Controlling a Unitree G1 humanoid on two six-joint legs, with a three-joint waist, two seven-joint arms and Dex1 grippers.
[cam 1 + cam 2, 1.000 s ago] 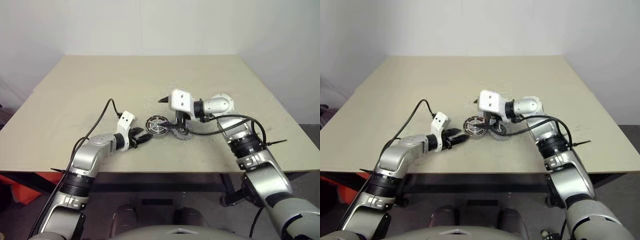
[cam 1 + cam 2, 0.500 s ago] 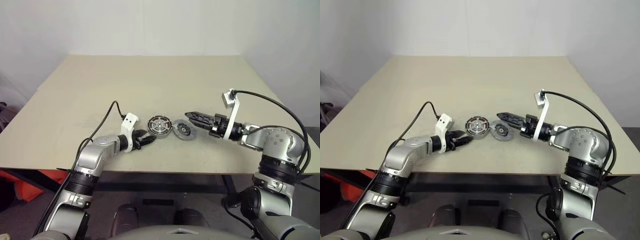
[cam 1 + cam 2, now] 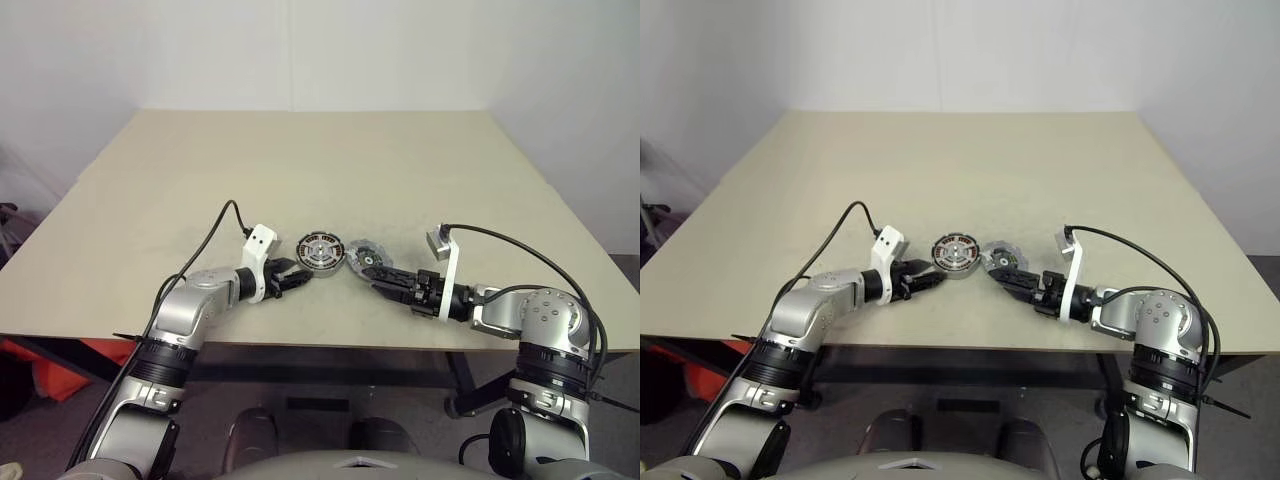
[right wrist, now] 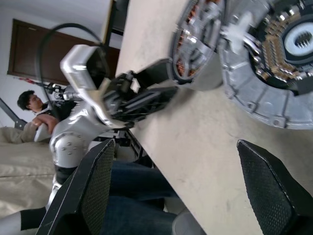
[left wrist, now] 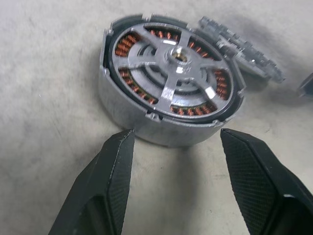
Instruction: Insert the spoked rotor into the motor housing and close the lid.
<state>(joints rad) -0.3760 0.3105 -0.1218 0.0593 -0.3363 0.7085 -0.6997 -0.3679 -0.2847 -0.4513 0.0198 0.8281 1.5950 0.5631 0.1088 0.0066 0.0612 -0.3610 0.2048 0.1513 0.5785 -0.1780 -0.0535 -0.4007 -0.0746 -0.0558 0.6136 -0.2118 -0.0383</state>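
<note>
The left pincer (image 3: 296, 277) rests low on the desk (image 3: 300, 160), its fingers (image 5: 115, 169) spread apart and empty just short of the motor housing (image 3: 321, 251), likely placed to brace it. The housing sits copper windings up, a spoked part already across its top. Leaning on its right edge lies the toothed lid (image 3: 366, 257). The right pincer (image 3: 378, 281), wide open and empty, points at that lid, probably to lift it.

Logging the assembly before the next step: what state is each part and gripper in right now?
motor housing: open, no lid on, windings showing.
spoked rotor: in the housing, across its top.
left gripper: open, fingers just short of the housing.
right gripper: open, empty, near the lid.
</note>
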